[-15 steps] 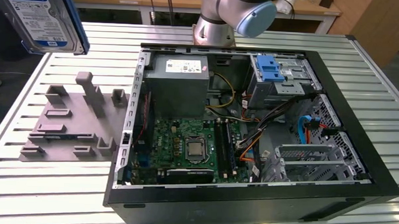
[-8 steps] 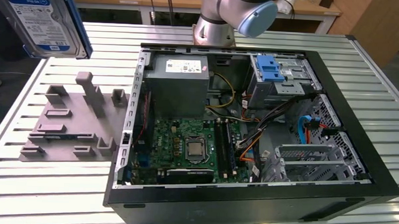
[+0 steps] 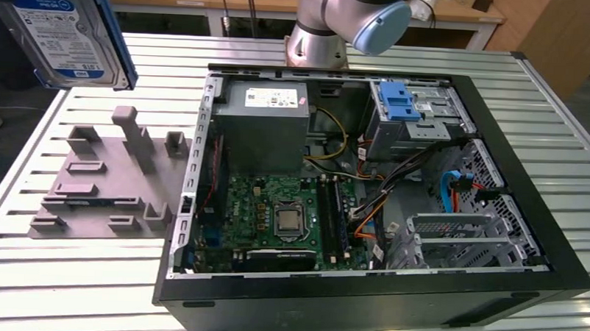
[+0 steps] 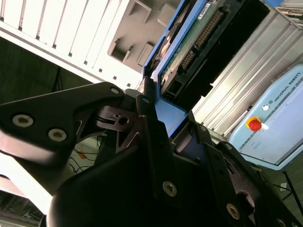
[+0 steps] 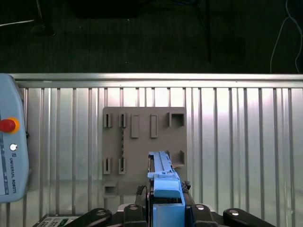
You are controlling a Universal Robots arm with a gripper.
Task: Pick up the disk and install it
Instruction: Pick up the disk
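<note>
Currently I see the disk (image 3: 69,32) held high in the air, at about ten o'clock from the open computer case (image 3: 554,219) in the exterior view, above the grey fixture (image 3: 98,188). In both wrist views the gripper (image 5: 166,208) has its fingers pressed together on the blue carrier (image 4: 168,113) at one end. I judge that this plastic frame may bend or slip, so the disk could tilt and strike the case wall or the cables (image 3: 412,169) below the drive bay (image 3: 414,114) at one o'clock.
</note>
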